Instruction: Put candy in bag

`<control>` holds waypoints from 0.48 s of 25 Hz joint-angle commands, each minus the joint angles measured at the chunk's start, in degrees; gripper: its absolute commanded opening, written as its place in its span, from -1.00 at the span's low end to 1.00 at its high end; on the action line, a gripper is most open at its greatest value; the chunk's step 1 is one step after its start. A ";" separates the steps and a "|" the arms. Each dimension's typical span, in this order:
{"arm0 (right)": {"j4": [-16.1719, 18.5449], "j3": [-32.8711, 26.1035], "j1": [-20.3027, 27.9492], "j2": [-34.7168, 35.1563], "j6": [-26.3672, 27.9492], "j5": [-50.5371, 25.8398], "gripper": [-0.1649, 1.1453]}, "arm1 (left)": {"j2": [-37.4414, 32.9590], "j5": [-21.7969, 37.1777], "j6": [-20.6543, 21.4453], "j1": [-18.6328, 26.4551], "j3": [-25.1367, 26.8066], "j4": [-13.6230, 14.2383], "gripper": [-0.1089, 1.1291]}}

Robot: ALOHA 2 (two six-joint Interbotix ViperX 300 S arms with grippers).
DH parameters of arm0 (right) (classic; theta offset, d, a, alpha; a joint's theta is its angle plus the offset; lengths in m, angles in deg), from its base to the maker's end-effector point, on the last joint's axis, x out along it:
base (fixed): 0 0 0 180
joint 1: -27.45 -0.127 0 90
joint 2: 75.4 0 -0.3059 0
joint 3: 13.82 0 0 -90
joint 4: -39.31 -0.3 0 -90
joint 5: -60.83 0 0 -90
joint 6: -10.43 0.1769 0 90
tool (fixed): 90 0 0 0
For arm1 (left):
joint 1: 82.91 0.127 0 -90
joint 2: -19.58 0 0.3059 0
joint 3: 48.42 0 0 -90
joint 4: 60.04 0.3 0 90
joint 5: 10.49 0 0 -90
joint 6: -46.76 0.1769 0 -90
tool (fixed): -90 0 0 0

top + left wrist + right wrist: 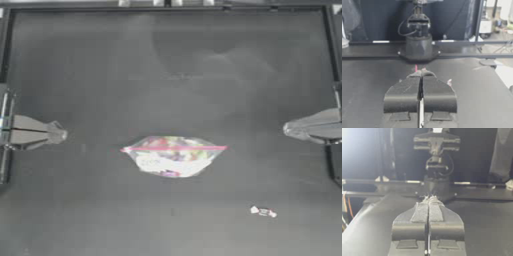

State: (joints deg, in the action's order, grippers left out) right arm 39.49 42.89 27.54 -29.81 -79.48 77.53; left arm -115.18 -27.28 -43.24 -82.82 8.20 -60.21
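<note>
The bag (174, 155) lies in the middle of the table, clear plastic with a pink seal strip along its far edge and colourful sweets showing through. The candy (263, 211), tiny and white-wrapped with twisted ends, rests apart from it toward the front right. My left gripper (60, 134) is parked at the left edge, jaws shut and empty; its wrist view shows the shut jaws (421, 73) with a sliver of the bag's pink strip (416, 67) behind them. My right gripper (288, 129) is parked at the right edge, likewise shut (429, 199) on nothing.
A raised rail (167, 7) frames the dark table at the back, and rails run along both sides. In each wrist view the opposite arm's base (418, 47) stands across the table.
</note>
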 commanded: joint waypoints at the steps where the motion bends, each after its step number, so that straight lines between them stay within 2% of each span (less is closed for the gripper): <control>1: -0.35 -0.88 -0.26 0.62 0.35 0.97 -0.83 | -0.09 -0.70 1.05 0.00 -1.32 0.70 -0.85; 5: -1.14 -0.79 -0.26 0.62 0.00 1.23 -0.63 | -0.35 -0.62 2.37 0.00 -1.76 0.70 -0.71; 9: -0.88 -0.88 -0.26 0.62 -0.18 1.32 -0.60 | -0.35 -0.62 2.46 -0.09 -1.76 0.70 -0.68; 12: -0.35 -0.88 -0.26 0.62 -0.62 1.32 -0.40 | -0.35 -0.35 2.46 -0.09 -1.85 0.70 -0.41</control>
State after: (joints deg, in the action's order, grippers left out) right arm 38.87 42.89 27.36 -29.81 -80.01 78.32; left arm -115.62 -27.45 -40.77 -82.82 7.94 -59.69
